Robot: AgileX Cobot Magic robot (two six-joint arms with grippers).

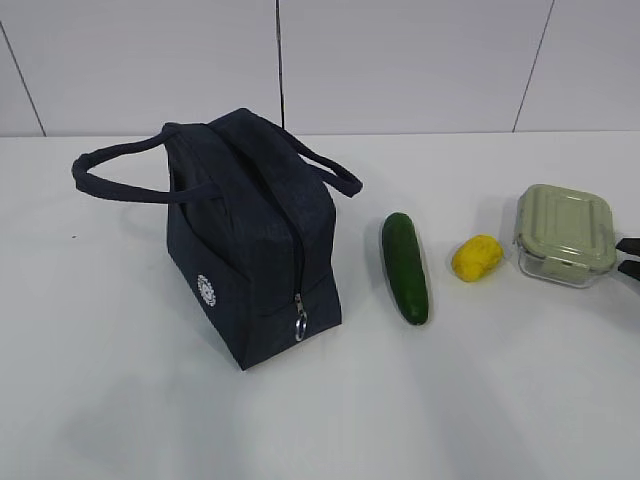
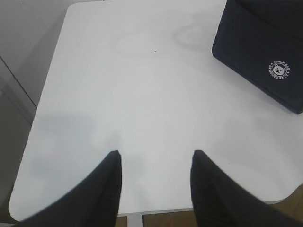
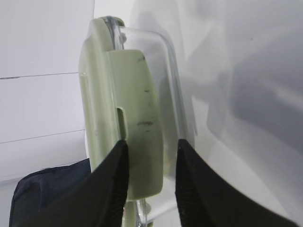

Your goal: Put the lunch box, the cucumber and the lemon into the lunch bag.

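Bag (image 1: 245, 240) zipped on counter (image 1: 120, 400), cucumber (image 1: 405, 268) just right of it, lemon (image 1: 477, 257) then box (image 1: 565, 233) farther right, right hand (image 3: 150, 156) clasping box's lid clip, left hand (image 2: 155, 161) released, left of bag.

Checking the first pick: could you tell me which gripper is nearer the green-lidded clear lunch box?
Right gripper: straddling the lunch box clip. Left gripper: over bare table.

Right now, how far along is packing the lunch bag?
Nothing is packed yet. The lunch bag looks zipped shut, the cucumber and lemon lie on the table beside it. In hand: the right gripper straddles the lunch box at its side clip; a firm grip isn't clear. The left gripper is open and empty. All three items remain.
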